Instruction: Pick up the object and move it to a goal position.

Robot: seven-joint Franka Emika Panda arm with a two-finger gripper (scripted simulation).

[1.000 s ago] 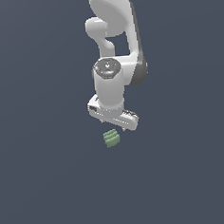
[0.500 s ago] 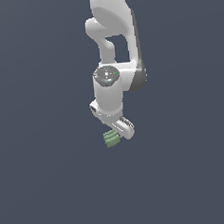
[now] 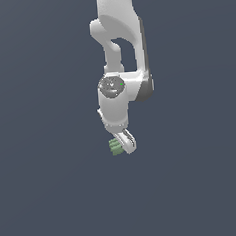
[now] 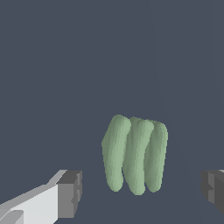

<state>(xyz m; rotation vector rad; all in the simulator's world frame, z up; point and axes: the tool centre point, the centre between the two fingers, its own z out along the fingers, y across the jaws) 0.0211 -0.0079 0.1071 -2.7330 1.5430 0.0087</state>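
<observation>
1. the arm (image 3: 118,49) is reaching straight down from above, its wrist turned so the gripper (image 3: 123,142) is showing edge-on in the exterior view.
2. the gripper (image 4: 140,194) is standing released, its two dark fingertips (image 4: 70,194) spread wide with clear gaps to the object.
3. the object (image 4: 134,154), a ridged pale green lump, is sitting between the fingertips, touching neither.
4. in the exterior view the object (image 3: 115,147) is lying just beside the gripper's tip.
</observation>
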